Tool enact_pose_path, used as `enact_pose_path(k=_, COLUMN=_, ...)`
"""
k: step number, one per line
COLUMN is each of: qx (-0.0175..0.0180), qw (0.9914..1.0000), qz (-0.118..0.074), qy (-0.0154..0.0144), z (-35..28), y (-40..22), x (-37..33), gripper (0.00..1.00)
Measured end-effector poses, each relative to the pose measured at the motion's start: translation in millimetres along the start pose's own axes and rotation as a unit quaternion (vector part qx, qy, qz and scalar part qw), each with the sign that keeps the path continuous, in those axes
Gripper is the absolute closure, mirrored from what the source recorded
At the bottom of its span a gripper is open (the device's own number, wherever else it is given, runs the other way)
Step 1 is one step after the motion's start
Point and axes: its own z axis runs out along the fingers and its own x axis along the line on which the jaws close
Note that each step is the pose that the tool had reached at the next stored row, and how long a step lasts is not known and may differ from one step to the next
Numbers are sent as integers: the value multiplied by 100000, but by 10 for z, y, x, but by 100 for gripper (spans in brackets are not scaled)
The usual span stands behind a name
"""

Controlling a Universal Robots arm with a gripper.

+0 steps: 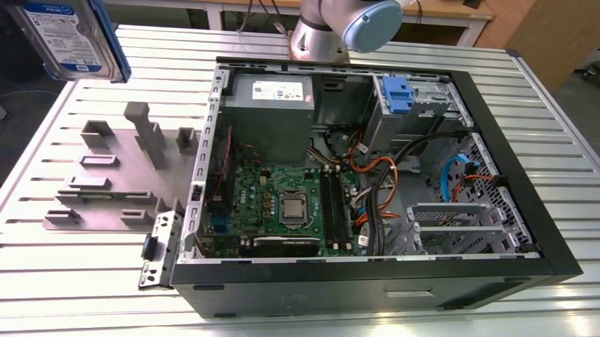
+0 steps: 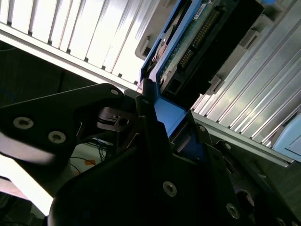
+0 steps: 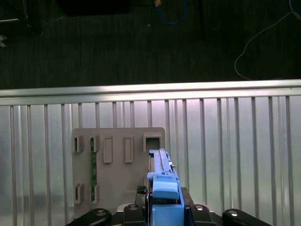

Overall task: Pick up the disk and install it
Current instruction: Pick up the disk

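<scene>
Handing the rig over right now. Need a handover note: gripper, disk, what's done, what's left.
Gripper: shut on the disk, clamped on its blue carrier rail.
Disk: held in the air at the exterior view's upper left, clear of the grey holder block and outside the open case.
Done: pick-up. The disk is off the holder block.
Left: the install. The disk is not yet in the case.

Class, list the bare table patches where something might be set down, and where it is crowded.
Free: slatted table at the exterior view's lower left, bordered by the grey holder block and computer case; also right of the case. Crowded: inside the case, boards and cables.
</scene>
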Motion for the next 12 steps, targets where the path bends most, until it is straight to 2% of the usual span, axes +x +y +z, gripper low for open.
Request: enact_pose_path(k=12, qx=4, qw=100000, qz=0, qy=-2, z=-104, y=-1, x=-1, gripper=64)
